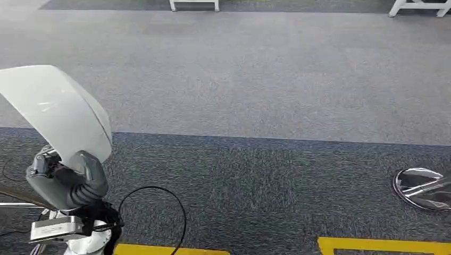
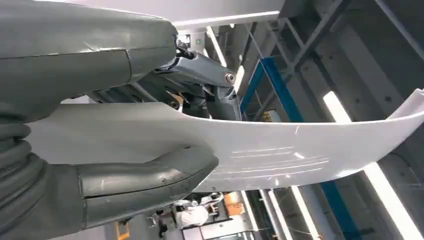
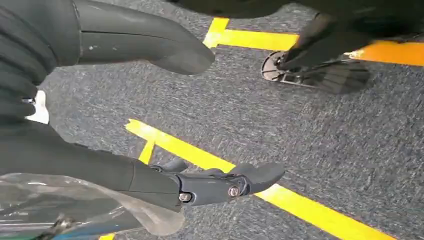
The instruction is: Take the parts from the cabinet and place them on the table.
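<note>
1. Plainly, we see our left hand (image 1: pixel 69 178) low at the left of the head view, holding a curved white part (image 1: pixel 58 109) that rises above it and bends over toward the carpet (image 1: pixel 266 95).
2. From the left wrist view, the part (image 2: pixel 280 150) runs as a long white band between the thick grey thumb (image 2: pixel 150 172) on one face and the darker fingers (image 2: pixel 205 75) on the other, so the hand (image 2: pixel 125 130) is clamped on it.
3. Our right hand (image 3: pixel 150 125) hangs over grey carpet crossed by yellow lines (image 3: pixel 300 205); its thumb and fingers lie apart with nothing between them.
4. That wrist view also shows clear plastic film (image 3: pixel 75 205) close by the arm.
5. The head view takes in a shiny metal piece (image 1: pixel 423 188) at the right edge and white furniture legs (image 1: pixel 194 5) far across the floor.
6. Looking upward, the left wrist view adds ceiling beams and strip lights (image 2: pixel 380 170) behind the part.
</note>
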You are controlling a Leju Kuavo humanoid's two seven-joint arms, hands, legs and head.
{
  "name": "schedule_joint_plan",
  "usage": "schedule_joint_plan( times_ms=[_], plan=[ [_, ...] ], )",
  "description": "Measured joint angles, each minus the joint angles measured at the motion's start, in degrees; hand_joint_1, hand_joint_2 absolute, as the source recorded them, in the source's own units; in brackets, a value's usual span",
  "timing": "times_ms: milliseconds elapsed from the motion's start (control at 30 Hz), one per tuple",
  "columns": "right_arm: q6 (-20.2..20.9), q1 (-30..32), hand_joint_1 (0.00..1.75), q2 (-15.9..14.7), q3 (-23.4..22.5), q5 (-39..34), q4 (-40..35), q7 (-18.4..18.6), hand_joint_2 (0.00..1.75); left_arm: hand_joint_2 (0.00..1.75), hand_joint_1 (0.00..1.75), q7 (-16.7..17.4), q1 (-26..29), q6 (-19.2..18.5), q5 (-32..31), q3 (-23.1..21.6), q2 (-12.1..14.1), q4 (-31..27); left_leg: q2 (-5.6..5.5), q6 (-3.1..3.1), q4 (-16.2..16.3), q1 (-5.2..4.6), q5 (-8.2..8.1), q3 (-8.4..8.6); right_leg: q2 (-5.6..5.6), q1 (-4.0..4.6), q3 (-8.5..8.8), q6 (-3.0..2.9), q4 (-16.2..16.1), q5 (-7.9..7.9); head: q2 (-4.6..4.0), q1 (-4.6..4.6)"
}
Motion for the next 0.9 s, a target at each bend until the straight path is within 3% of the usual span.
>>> schedule_joint_plan(
  times_ms=[33,133,167,200,267,300,333,367,400,467,500,633,667,733,800,833,867,900],
  plan=[
    [0.0,0.02,0.0,0.0,0.0,0.13,0.0,-0.02,1.75,1.75,1.75,-0.02,-0.06,0.0,0.02,0.0,0.0,0.02,0.03,-0.27,0.37,-0.07,0.12,-0.1,0.42,0.19,-0.69,-0.8,0.41,0.53,0.0,-0.22],
    [0.0,0.26,0.0,0.0,0.0,0.31,0.0,0.04,1.75,1.75,1.75,-0.04,-0.12,-0.02,0.0,-0.07,-0.04,0.0,-0.02,-0.96,0.66,0.04,0.5,-0.2,0.16,0.2,-1.52,-2.07,0.02,0.44,0.0,-0.2],
    [0.0,0.21,0.0,0.09,0.0,0.33,0.02,0.07,1.75,1.75,1.75,-0.04,-0.1,-0.02,0.0,-0.07,0.0,0.0,-0.02,-1.27,1.26,0.2,-0.09,-0.38,-0.14,0.08,-1.62,-2.58,-0.03,0.77,0.0,-0.15],
    [0.02,0.21,0.0,0.09,0.0,0.35,0.02,0.07,1.75,1.75,1.75,-0.04,-0.12,0.0,0.0,-0.04,0.02,0.0,0.06,-1.67,3.17,0.27,-2.38,-1.08,-0.17,0.09,-1.64,-2.92,-0.03,1.01,0.0,-0.5],
    [0.02,0.28,0.0,0.07,-0.02,0.35,0.02,0.11,1.75,1.75,1.75,-0.02,-0.01,0.0,0.0,-0.04,0.02,0.02,0.06,-2.26,11.83,0.66,-7.91,-4.13,-0.36,0.23,-1.75,-3.31,0.07,1.5,0.0,-0.48],
    [0.02,0.29,0.0,0.07,-0.02,0.35,0.0,0.11,1.75,1.75,1.75,-0.02,0.1,0.0,0.0,-0.04,0.04,0.04,0.06,-2.4,16.18,0.79,-9.69,-5.58,-0.41,0.31,-2.04,-3.31,0.14,1.72,0.0,-0.48],
    [0.02,0.32,0.0,0.07,-0.02,0.35,0.02,0.11,1.75,1.75,1.75,-0.02,0.19,0.0,0.0,-0.02,0.09,0.07,0.07,-2.44,18.42,0.84,-10.1,-6.16,-0.42,0.36,-2.19,-3.3,0.16,1.8,0.0,-0.48],
    [0.02,0.37,0.0,0.07,-0.02,0.37,0.0,0.09,1.75,1.75,1.75,-0.02,0.29,0.0,0.0,-0.04,0.11,0.09,0.07,-2.36,18.25,0.86,-9.07,-5.66,-0.45,0.42,-2.19,-3.29,0.18,1.82,0.0,-0.48],
    [0.02,0.4,0.0,0.07,-0.02,0.39,0.02,0.11,1.75,1.75,1.75,0.0,0.33,0.0,0.0,-0.04,0.11,0.09,0.07,-2.15,15.72,0.85,-6.93,-4.17,-0.44,0.48,-2.13,-3.28,0.19,1.81,0.0,-0.48],
    [0.11,0.35,0.0,0.09,-0.02,0.44,0.02,0.07,1.75,1.75,1.75,0.0,0.33,0.0,-0.02,-0.04,0.11,0.09,0.06,-1.34,6.04,0.68,-1.71,0.53,-0.37,0.52,-1.67,-3.14,0.2,1.67,0.0,-0.48],
    [0.11,0.38,0.0,0.26,0.0,0.46,0.07,0.04,1.75,1.75,1.75,0.0,0.33,0.0,-0.07,-0.04,0.13,0.09,0.02,-0.76,2.8,0.41,-1.56,2.12,-0.37,0.49,-2.62,-3.01,0.15,1.6,0.0,-0.35],
    [0.64,0.3,0.0,0.28,-0.02,0.41,0.09,0.04,1.75,1.75,1.75,0.02,0.38,0.0,-0.09,-0.04,0.09,0.09,0.06,-0.09,0.95,-0.26,-1.81,2.17,-0.39,0.29,-2.56,-1.66,0.01,2.04,0.0,-0.53],
    [1.18,0.25,0.0,0.28,-0.02,0.37,0.07,0.04,1.75,1.75,1.75,0.02,0.4,0.0,-0.09,-0.07,0.04,0.07,0.13,0.23,-0.69,0.35,-1.75,2.83,-0.42,0.43,-3.07,-1.27,0.37,1.42,0.0,-0.44],
    [2.16,0.16,0.0,0.26,-0.02,0.11,0.07,-0.02,1.75,1.75,1.75,0.09,0.34,0.0,-0.11,-0.11,0.04,0.09,-0.07,0.74,-1.05,0.37,-1.44,2.86,-0.13,0.48,-5.33,-1.13,4.59,-1.22,0.0,-0.31],
    [3.1,0.3,0.0,0.26,-0.02,-0.07,0.09,-0.26,1.75,1.75,1.75,0.15,0.56,0.0,-0.11,-0.09,0.04,0.09,-0.36,0.78,-1.01,0.27,-1.45,2.75,-0.09,0.43,-10.02,-0.8,14.21,-5.07,0.0,-0.33],
    [3.41,0.36,0.0,0.26,0.0,-0.07,0.09,-0.28,1.75,1.75,1.75,0.15,0.58,0.0,-0.11,-0.09,0.04,0.11,-0.57,0.8,-0.96,0.25,-1.43,2.75,-0.1,0.43,-11.5,-0.71,16.96,-5.75,0.0,-0.37],
    [3.52,0.48,0.0,0.26,-0.02,-0.11,0.09,-0.28,1.75,1.75,1.75,0.15,0.59,0.0,-0.11,-0.09,0.04,0.13,-1.07,0.79,-0.88,0.25,-1.42,2.74,-0.1,0.42,-12.31,-0.59,18.14,-5.15,0.0,-0.31],
    [3.54,0.55,0.0,0.26,-0.02,-0.15,0.09,-0.28,1.75,1.75,1.75,0.18,0.6,0.02,-0.13,-0.09,0.04,0.15,-1.63,0.78,-0.77,0.27,-1.41,2.76,-0.08,0.36,-11.38,-0.55,15.91,-3.02,0.0,-0.31]
  ],
)
